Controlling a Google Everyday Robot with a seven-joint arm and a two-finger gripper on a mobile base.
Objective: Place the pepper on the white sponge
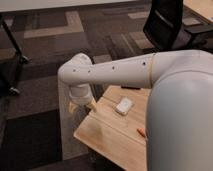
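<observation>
In the one camera view, the white arm is reaching across from the right and bending down at its elbow, so the gripper (83,104) is hanging at the left edge of the wooden table (107,137). Whether it is open or closed I cannot tell from where I am standing, though nothing orange is showing in it. The pepper (142,132) is lying on the tabletop, partly tucked behind the robot's bulky body, near the white sponge (124,106) but not touching it. I am judging the job as barely begun: the pick-up, the carry and the setting down are all left to do.
</observation>
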